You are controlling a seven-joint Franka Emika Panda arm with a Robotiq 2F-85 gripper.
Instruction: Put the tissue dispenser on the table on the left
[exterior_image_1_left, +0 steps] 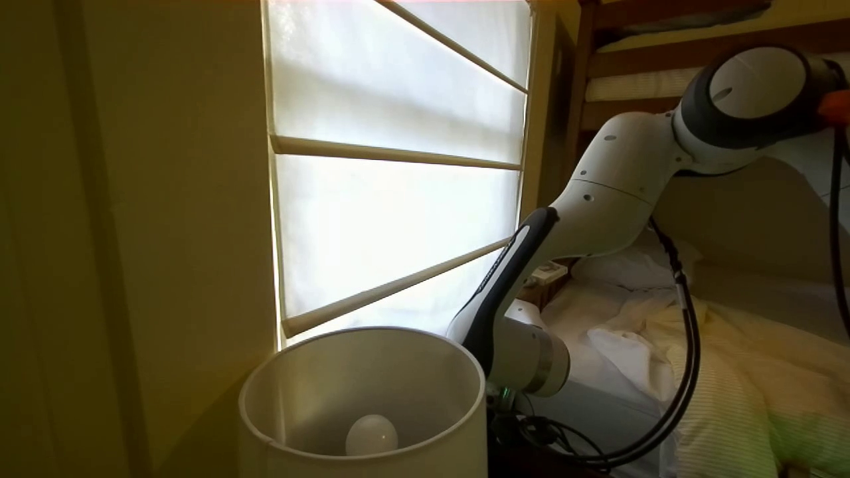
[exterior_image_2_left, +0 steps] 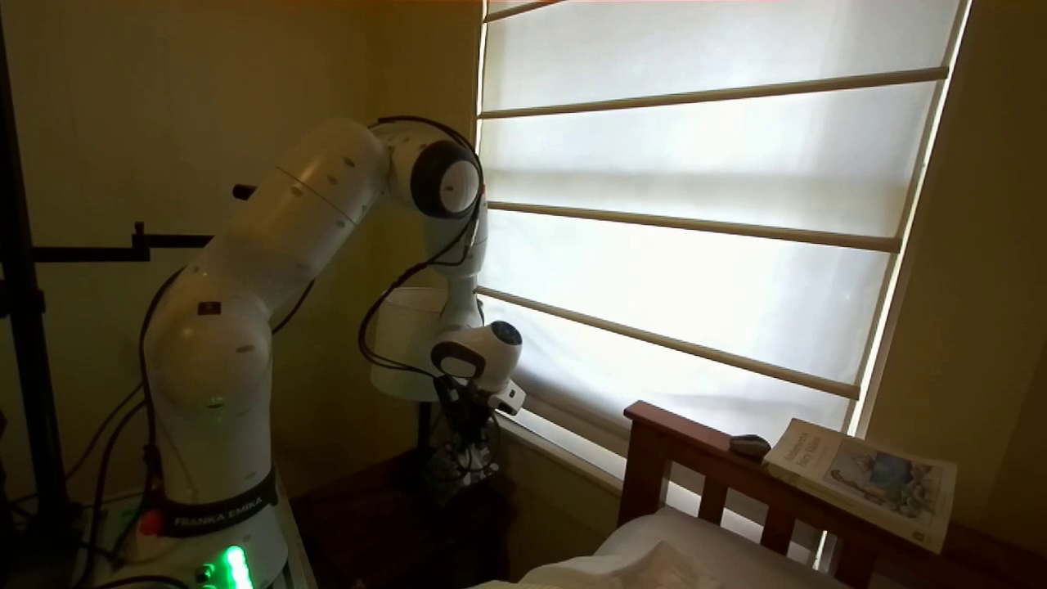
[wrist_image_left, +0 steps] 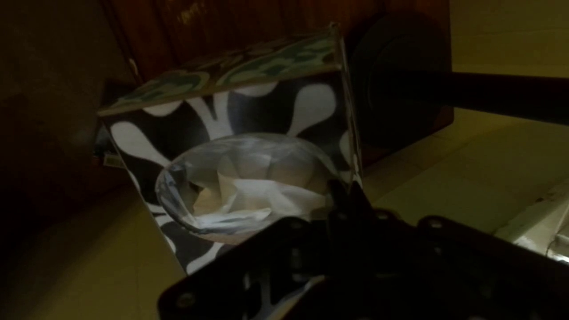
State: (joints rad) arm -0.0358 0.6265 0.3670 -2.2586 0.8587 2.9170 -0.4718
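Wrist view: shows the tissue dispenser mostly to the left of the gripper there. Looks pinched by jaws nearly together, on the narrow strip between oval opening and side edge. Offers no clear long axis, being roughly cubic. Has the wooden table beyond, dark lamp base just past the held edge.

In an exterior view: appears tilted beneath the wrist, near the lampshade; cannot tell whether touching the table. Likely calls for levelling while lowering, with that edge kept off the lamp base.

In an exterior view: shows the lampshade overlapping the arm, dispenser out of sight.
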